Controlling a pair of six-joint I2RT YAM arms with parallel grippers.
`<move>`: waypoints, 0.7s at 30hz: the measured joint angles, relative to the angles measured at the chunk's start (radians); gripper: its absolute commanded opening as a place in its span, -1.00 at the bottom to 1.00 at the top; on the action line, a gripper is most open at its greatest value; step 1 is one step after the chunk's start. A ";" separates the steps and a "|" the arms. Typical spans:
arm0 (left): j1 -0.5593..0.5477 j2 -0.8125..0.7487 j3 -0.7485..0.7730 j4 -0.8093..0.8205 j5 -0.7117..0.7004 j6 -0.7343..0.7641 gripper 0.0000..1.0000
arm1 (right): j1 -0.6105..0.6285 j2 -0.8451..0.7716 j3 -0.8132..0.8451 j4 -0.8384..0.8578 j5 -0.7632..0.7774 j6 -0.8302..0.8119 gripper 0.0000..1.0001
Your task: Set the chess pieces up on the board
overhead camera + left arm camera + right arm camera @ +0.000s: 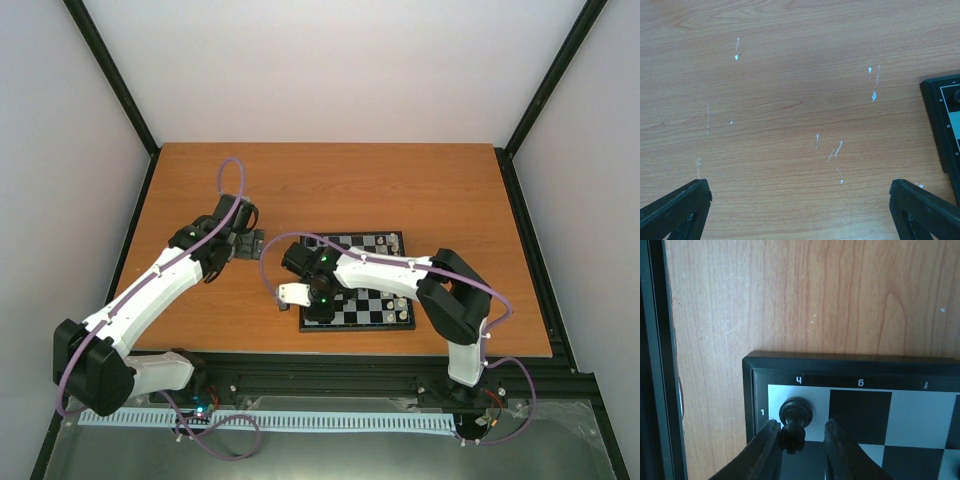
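Note:
The board (860, 412) has black and light grey squares; in the top view it (360, 326) lies right of centre. A black chess piece (796, 415) stands upright on the light corner square. My right gripper (801, 432) hovers over it, open by a narrow gap. The left finger (765, 445) touches the piece's head and the right finger (840, 445) stands clear of it. Several other chess pieces (385, 242) stand along the board's far and right parts. My left gripper (800, 200) is wide open over bare wood, left of the board's corner (940, 115).
The orange-brown wooden table (330, 190) is ringed by a black frame rail (652, 365), which runs close beside the board's corner. White walls enclose the back and sides. A black piece (956, 96) shows at the edge of the left wrist view.

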 measured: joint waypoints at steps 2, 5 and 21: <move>0.000 0.000 0.000 0.000 0.000 0.000 0.99 | 0.000 -0.010 0.000 0.000 0.012 0.000 -0.48; 0.000 0.001 0.000 0.000 0.000 0.000 0.99 | 0.000 -0.063 -0.009 0.001 0.019 -0.004 -0.45; 0.000 0.010 0.000 0.000 -0.001 0.000 0.99 | -0.236 -0.208 -0.132 0.037 -0.007 -0.019 -0.52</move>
